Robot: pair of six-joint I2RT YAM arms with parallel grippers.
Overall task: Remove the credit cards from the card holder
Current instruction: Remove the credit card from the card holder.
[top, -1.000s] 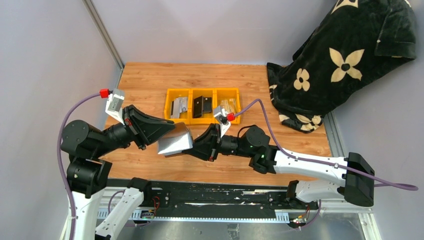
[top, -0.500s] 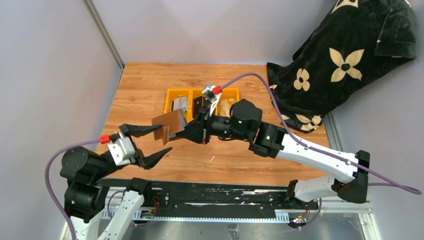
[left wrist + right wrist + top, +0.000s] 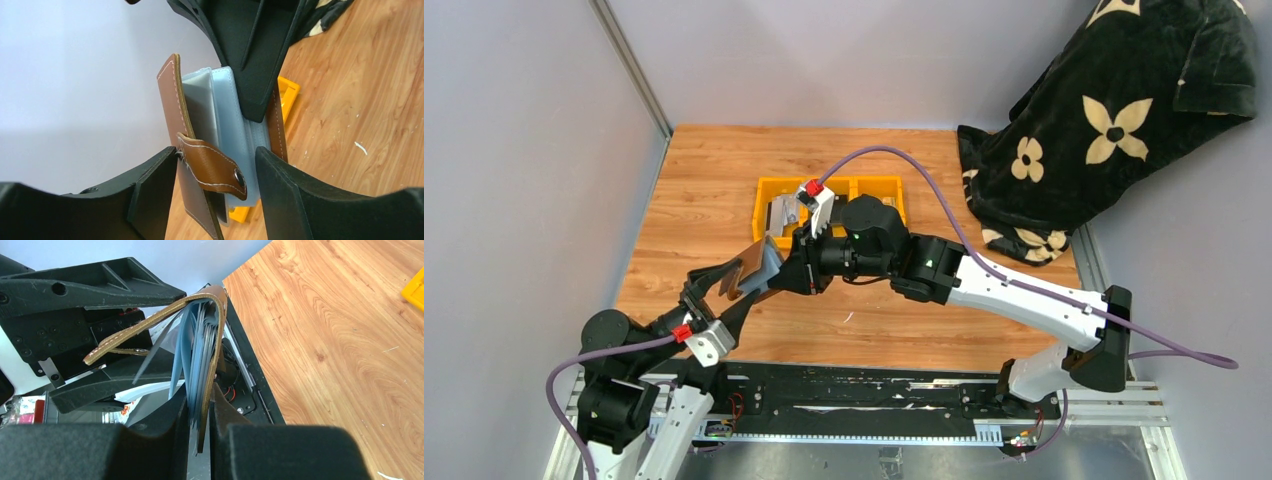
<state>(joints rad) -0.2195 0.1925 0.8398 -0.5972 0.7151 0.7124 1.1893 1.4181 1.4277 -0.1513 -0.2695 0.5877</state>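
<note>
My right gripper [image 3: 786, 272] holds the card holder [image 3: 757, 266] in the air above the table's near left, shut on one brown cover and the pale sleeves [image 3: 200, 355]. The holder hangs part open, its brown closure tab [image 3: 215, 167] loose. My left gripper [image 3: 759, 277] stands open around the holder, its fingers [image 3: 150, 192] on either side of it; a gap shows at the right finger, and the left finger is at the cover's edge. No card shows in the sleeves. A grey credit card [image 3: 780, 213] lies in the left compartment of the yellow bin.
The yellow three-part bin [image 3: 764, 185] sits mid-table, its middle and right parts mostly hidden behind my right arm. A black blanket with cream flowers [image 3: 1114, 120] is piled at the back right. Grey walls close the left and back sides.
The left gripper opened and swung low, and now sits open around the holder. The right arm carried the holder slightly left.
</note>
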